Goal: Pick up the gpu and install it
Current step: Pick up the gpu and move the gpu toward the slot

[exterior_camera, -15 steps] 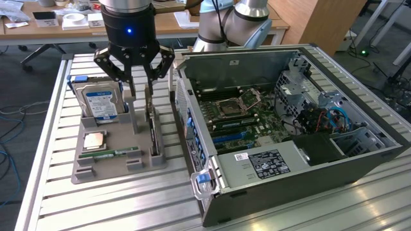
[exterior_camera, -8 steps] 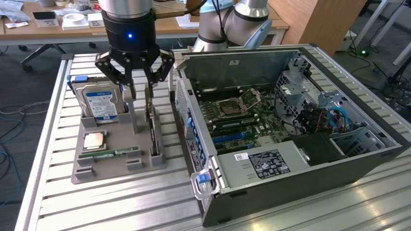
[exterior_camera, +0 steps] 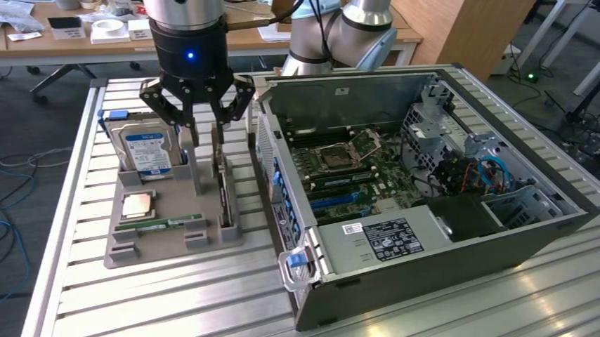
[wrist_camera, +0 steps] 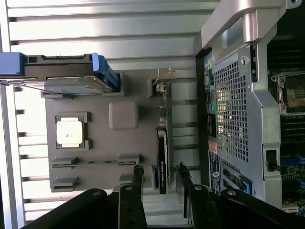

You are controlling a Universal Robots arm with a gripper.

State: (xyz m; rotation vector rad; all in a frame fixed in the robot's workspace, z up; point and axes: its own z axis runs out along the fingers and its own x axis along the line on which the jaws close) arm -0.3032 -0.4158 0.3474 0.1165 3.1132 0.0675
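While the gpu (wrist_camera: 162, 143) stands on edge, lengthwise beside the case (wrist_camera: 233, 119), the released hand (wrist_camera: 159, 168) straddles it.

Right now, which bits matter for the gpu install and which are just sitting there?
Job: gpu standing on edge in the gray tray; gripper open, astride it; open computer case.
Lying about: hard drive, CPU, RAM stick, all in the same tray.
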